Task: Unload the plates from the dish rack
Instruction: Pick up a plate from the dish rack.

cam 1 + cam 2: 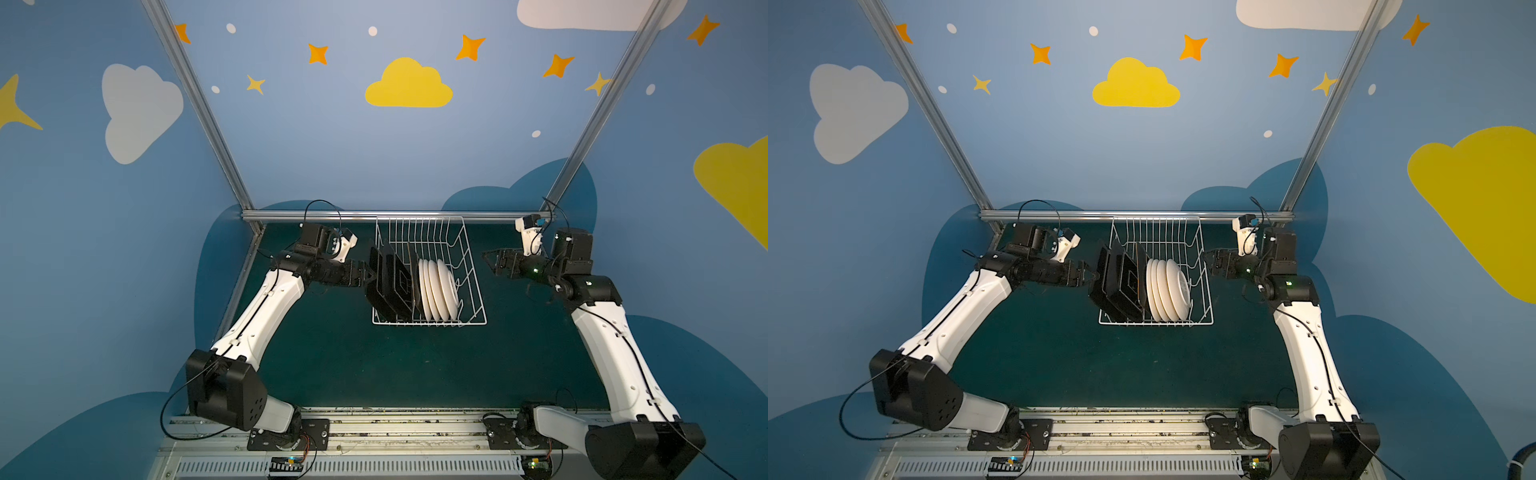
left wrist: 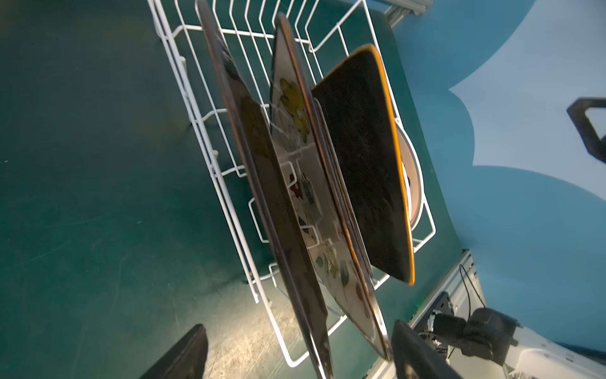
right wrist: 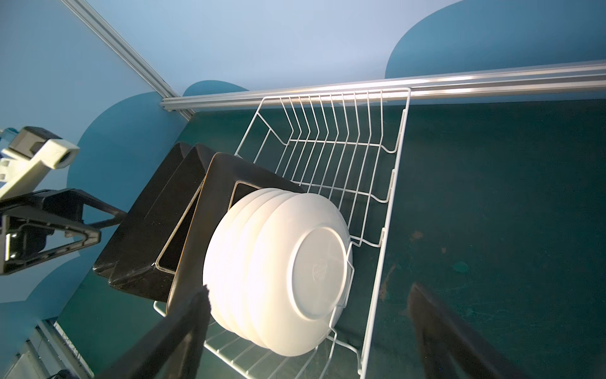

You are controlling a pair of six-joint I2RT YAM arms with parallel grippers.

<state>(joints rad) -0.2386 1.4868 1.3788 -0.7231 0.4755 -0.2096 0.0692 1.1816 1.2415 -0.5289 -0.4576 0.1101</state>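
dish rack [image 1: 428,323]: one white wire rack is showing.
round white plates [image 3: 282,262]: four are standing on edge, packed side by side.
rounded-square plates [image 3: 147,229]: three black-backed ones are leaning beside the round ones.
flowered face [image 2: 295,164]: one of the three is showing a cream flowered face.
orange-rimmed dark face [image 2: 364,164]: one is showing.
robot arms [image 1: 266,311]: two are flanking the rack.

Dark green tabletop [image 1: 374,365], scuffed in places. An aluminium bar [image 1: 311,215] runs along its far edge, with slanted aluminium posts [image 1: 199,104] rising from both ends. Blue walls [image 1: 332,158] carry a yellow cloud [image 1: 409,85], a white cloud [image 1: 137,112] and orange stars [image 1: 318,54]; a slotted metal strip [image 1: 374,467] lies along the near edge.
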